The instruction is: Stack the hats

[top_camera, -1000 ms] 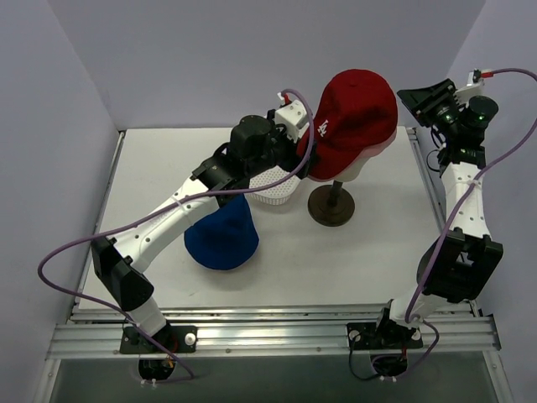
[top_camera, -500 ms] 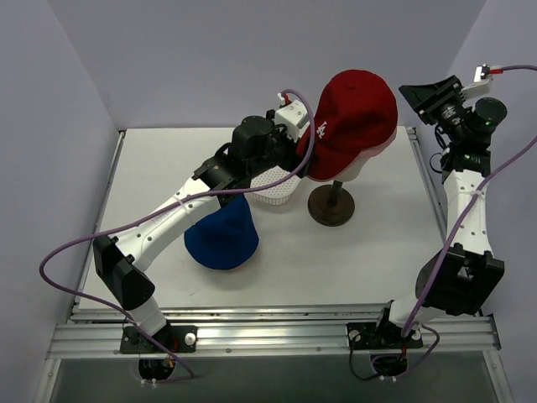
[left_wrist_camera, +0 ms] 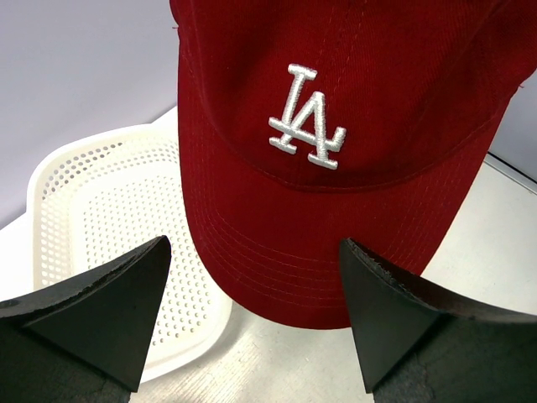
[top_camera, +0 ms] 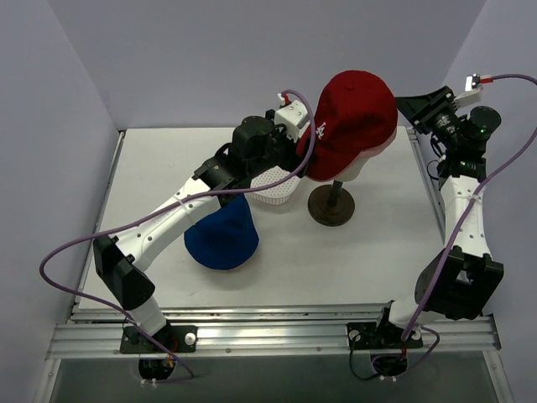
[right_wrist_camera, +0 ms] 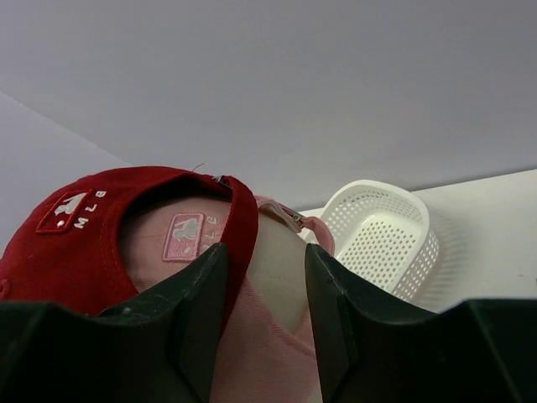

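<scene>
Two caps sat stacked on the head point(top_camera: 350, 170): the red cap point(top_camera: 357, 109) over the pink cap point(right_wrist_camera: 189, 239), of which only an edge and the back strap showed. The third, the blue hat point(top_camera: 222, 238), lay on the table point(top_camera: 168, 159) under my left arm, just beside the basket point(left_wrist_camera: 92, 193).

My left gripper point(left_wrist_camera: 253, 252) faced the red brim with its jaws wide apart, one either side of it and holding nothing. My right gripper point(right_wrist_camera: 266, 252) hung behind the head, jaws partly apart and empty, looking across at the caps' back openings.

I judged the red cap seated and the blue hat the one left to do. To do that well, I reckoned the left arm should back straight off the brim, so that neither finger dragged the cap askew, and clear the basket rim on the way down. The blue hat looked soft and slumped, so a pinch at its crown seemed safest. The right gripper could steady the head from behind.
</scene>
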`<state>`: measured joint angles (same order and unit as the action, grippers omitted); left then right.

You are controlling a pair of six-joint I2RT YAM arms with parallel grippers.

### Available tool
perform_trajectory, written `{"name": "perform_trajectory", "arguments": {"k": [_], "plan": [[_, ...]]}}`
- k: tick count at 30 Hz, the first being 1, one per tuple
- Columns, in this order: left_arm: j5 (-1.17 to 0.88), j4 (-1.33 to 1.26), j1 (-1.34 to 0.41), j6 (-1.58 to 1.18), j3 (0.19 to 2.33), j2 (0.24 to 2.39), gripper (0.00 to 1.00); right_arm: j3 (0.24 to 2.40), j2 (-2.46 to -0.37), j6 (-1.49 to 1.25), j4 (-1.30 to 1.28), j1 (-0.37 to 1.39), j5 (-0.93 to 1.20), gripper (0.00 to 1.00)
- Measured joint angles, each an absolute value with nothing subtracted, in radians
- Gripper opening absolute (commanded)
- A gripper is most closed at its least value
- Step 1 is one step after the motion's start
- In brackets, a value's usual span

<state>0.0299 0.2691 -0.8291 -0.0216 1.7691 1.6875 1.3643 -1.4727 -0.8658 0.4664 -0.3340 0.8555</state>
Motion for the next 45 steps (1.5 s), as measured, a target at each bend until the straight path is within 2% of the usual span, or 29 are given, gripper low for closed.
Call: {"name": "perform_trajectory", "arguments": {"k": [29, 35, 42, 45], "plan": [[0.031, 0.270, -0.829, -0.022, 1.768, 1.687, 0.90, 1.254, -1.435, -1.026, 0.630, -0.332, 0.881, 0.34], [0.034, 0.270, -0.829, -0.022, 1.768, 1.687, 0.90, 1.252, -1.435, -1.055, 0.659, -0.332, 0.885, 0.25], [0.034, 0.270, -0.829, -0.022, 1.768, 1.687, 0.90, 1.252, -1.435, -1.020, 0.636, -0.332, 0.886, 0.00], [0.034, 0.270, -0.829, -0.022, 1.768, 1.687, 0.90, 1.253, -1.435, -0.991, 0.609, -0.332, 0.879, 0.00]]}}
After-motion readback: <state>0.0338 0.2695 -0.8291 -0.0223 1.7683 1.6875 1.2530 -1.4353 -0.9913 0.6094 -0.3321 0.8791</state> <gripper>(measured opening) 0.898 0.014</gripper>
